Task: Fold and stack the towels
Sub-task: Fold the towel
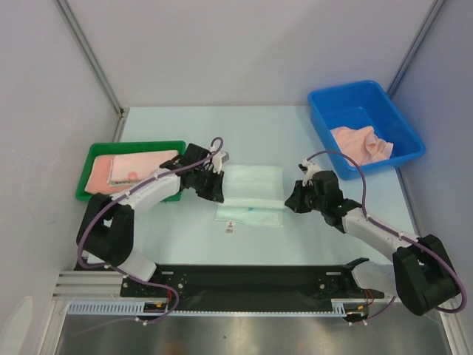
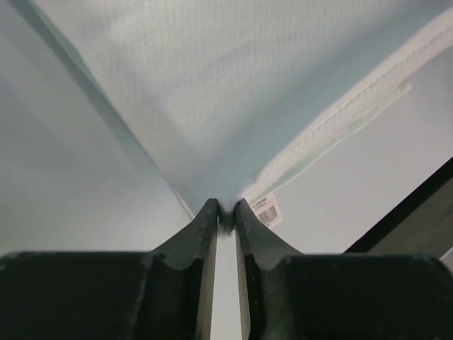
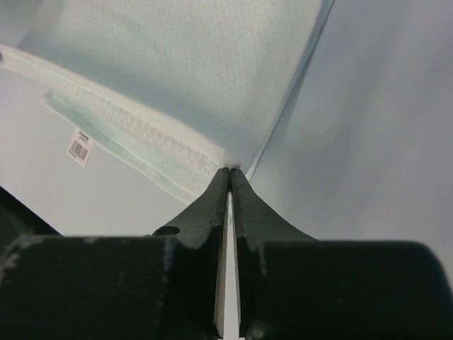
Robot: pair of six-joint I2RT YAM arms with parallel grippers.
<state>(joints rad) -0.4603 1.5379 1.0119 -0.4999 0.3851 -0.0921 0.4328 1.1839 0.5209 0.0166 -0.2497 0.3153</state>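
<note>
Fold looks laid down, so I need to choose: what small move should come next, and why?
Probably open the right gripper to release the white towel. The towel lies folded flat, the left gripper stands slightly parted at one corner, and the right one is pinched shut on the other.

A white towel point(image 1: 251, 194) with a faint mint tint lies folded flat at the middle of the desk point(image 1: 185, 126). Its upper layer stops short of the near edge, so a stitched hem of the lower layer shows there, and a small barcode tag point(image 1: 230, 228) sticks out from that edge onto the desk. A salmon-pink terry towel point(image 1: 129, 168) lies folded flat inside a green tray point(image 1: 83, 188) at the left. A second salmon-pink towel point(image 1: 362, 142) sits crumpled in a loose heap inside a blue bin point(image 1: 321, 118) at the far right.
</note>
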